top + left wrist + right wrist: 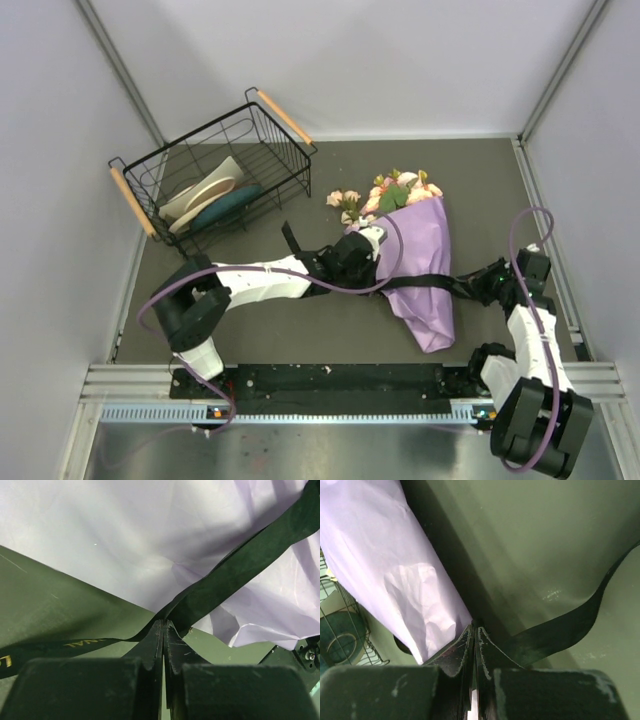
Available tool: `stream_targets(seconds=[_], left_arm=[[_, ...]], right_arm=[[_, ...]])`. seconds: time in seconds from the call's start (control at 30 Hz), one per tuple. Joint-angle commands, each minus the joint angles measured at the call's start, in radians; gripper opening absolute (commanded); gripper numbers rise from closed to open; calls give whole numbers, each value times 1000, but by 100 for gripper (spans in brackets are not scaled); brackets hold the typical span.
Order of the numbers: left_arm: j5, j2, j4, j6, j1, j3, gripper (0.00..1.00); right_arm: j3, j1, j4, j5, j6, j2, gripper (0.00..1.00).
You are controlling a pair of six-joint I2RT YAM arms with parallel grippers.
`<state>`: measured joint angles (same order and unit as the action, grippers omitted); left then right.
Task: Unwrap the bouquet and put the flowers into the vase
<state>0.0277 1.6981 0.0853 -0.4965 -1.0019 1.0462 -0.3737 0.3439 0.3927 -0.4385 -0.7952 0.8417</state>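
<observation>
Grey-green tabletop [260, 330] below: left gripper [164, 626] and right gripper [474, 628] both pinch the black ribbon [240, 565], bouquet [425, 260] crosswise between my jaws.

Soft overhead light, and your top view is crisp.
Only faint shadows sit under the arms and the bouquet [425, 250] there. Your wrist views are dimmer: the left gripper [163, 627] and right gripper [474, 630] blur into dark blocks up close, the black ribbon [250, 560] loses detail, and the purple paper [125, 535] nearly washes out.
</observation>
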Motion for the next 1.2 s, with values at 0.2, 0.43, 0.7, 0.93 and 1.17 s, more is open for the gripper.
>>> stream_targets(seconds=[0.2, 0.43, 0.7, 0.93, 1.17], left_arm=[[112, 2, -78, 2, 3, 21, 19], [179, 37, -98, 30, 3, 66, 28], [176, 107, -91, 36, 5, 106, 41], [141, 88, -49, 41, 6, 118, 11], [117, 20, -22, 33, 5, 84, 0]], right_arm=[[-99, 12, -14, 25, 109, 13, 22], [-77, -12, 61, -55, 105, -119, 58], [-50, -172, 100, -57, 13, -199, 67], [-57, -212, 49, -39, 27, -135, 64], [-83, -321, -48, -66, -4, -95, 59]])
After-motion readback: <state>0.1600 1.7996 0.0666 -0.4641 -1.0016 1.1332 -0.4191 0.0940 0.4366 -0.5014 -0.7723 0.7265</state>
